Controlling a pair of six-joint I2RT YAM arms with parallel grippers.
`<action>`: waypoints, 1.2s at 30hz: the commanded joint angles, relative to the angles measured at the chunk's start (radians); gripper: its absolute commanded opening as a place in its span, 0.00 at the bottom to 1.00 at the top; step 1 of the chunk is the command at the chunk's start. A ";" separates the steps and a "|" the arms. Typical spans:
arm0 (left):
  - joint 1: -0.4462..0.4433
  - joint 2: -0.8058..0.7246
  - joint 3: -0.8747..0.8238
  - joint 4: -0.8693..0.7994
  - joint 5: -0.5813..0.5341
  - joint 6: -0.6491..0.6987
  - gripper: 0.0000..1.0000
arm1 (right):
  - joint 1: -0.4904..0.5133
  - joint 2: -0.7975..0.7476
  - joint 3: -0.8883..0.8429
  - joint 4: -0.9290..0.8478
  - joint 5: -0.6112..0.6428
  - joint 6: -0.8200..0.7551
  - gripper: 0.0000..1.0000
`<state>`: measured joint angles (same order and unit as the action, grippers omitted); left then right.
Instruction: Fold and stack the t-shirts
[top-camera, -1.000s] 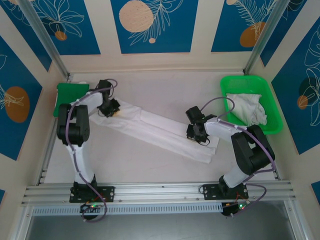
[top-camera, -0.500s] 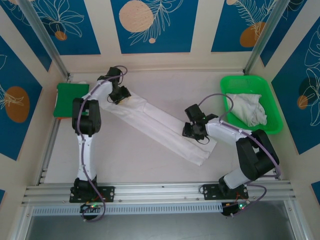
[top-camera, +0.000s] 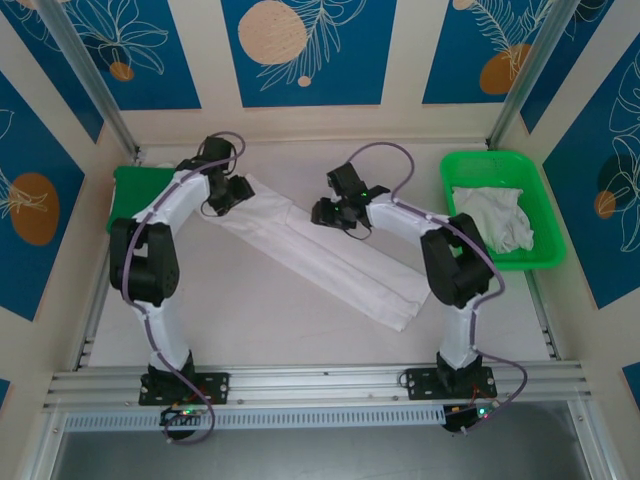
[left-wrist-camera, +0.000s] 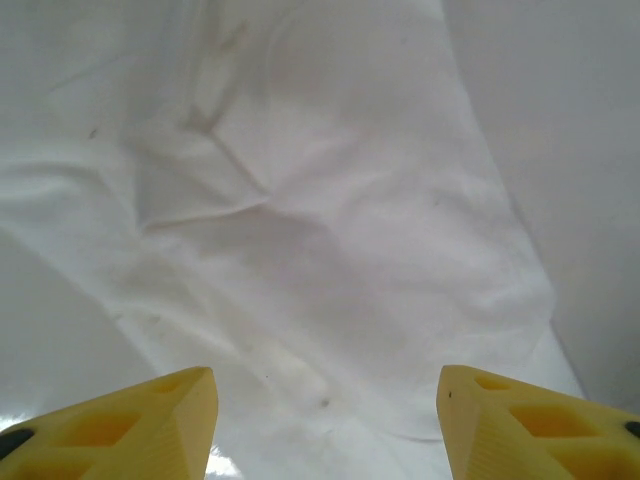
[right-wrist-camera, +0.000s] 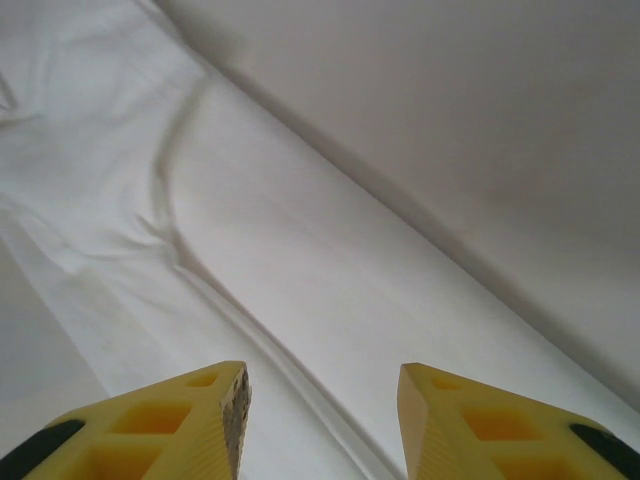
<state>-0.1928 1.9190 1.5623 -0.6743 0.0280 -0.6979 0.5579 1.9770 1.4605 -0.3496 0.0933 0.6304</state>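
A white t-shirt (top-camera: 330, 262), folded into a long narrow strip, lies slanting across the table from upper left to lower right. My left gripper (top-camera: 226, 195) hovers over its upper left end, open, with wrinkled cloth (left-wrist-camera: 330, 200) under the spread fingertips (left-wrist-camera: 190, 400) and nothing between them (left-wrist-camera: 325, 378). Over the strip's far edge near its middle, my right gripper (top-camera: 335, 213) is also open and holds nothing (right-wrist-camera: 322, 372); a lengthwise crease of the shirt (right-wrist-camera: 280, 250) runs below it. A second white t-shirt (top-camera: 497, 220) lies crumpled in the green tray (top-camera: 490, 160).
The green tray stands at the right against the wall. A flat green thing (top-camera: 133, 186) lies at the far left edge, just behind the left arm. Bare table (top-camera: 250, 300) stretches in front of the strip, and a metal rail (top-camera: 320, 385) runs along the near edge.
Both grippers have opened and let go of the shirt. The right gripper moved from the strip's lower right end up and left to its middle. The left gripper shifted slightly at the upper end.
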 joint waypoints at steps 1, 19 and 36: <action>0.016 -0.040 -0.077 0.007 -0.045 -0.023 0.60 | 0.020 0.095 0.129 -0.001 -0.091 0.000 0.45; 0.126 -0.259 -0.314 0.034 0.010 0.016 0.67 | 0.073 0.483 0.623 -0.132 -0.179 0.065 0.24; 0.145 -0.264 -0.340 0.068 0.049 0.027 0.67 | 0.115 0.320 0.463 -0.099 -0.199 0.069 0.00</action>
<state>-0.0605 1.6783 1.2312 -0.6155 0.0540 -0.6876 0.6552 2.3878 1.9686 -0.4583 -0.0834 0.6876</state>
